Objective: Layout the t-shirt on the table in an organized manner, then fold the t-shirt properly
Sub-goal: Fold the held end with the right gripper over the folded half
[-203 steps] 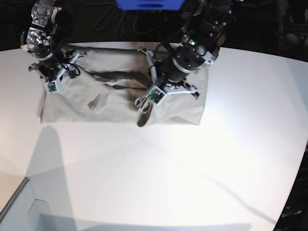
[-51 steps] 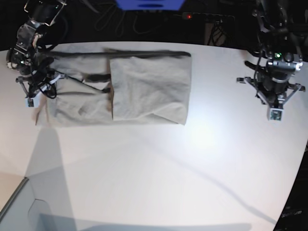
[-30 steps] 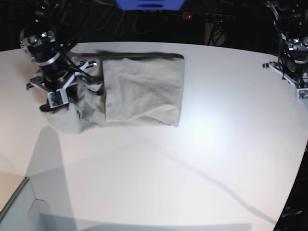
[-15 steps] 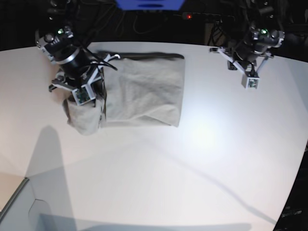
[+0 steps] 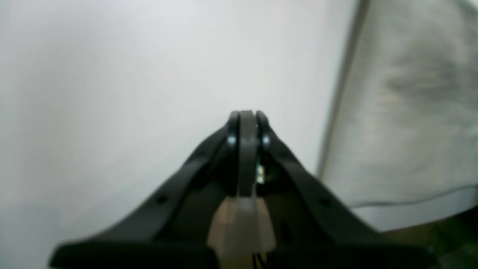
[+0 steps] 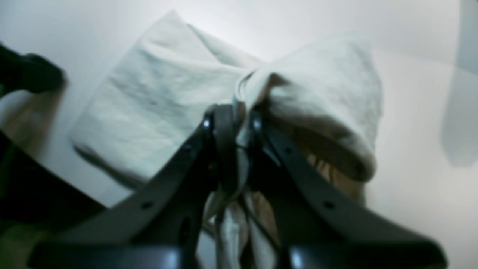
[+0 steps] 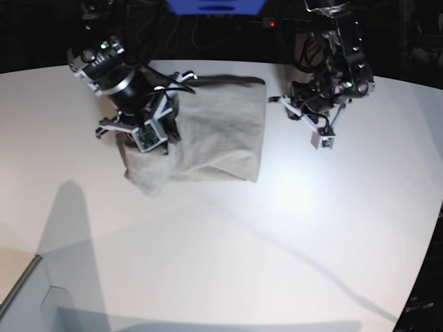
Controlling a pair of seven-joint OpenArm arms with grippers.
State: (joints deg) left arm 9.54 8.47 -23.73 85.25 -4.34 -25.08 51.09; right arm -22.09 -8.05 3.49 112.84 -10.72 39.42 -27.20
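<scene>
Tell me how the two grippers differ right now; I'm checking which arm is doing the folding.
The right gripper is shut on a bunched fold of the t-shirt; the left gripper is shut on nothing. The right sits over the shirt, the left over bare table beside it. Both have jaws together.

T-shirt (image 7: 214, 135) partly folded on white worktop (image 7: 277, 235). Right end effector (image 7: 147, 142) over its bunched end. Left end effector (image 7: 320, 140) just beside the opposite edge.

**Two dark arms with silver collars**

At the upper left of the base view, the right arm (image 7: 114, 66) is black with a silver ring and a green light. The left arm (image 7: 342, 59), upper right, trails black cables and carries a small pale module.
</scene>
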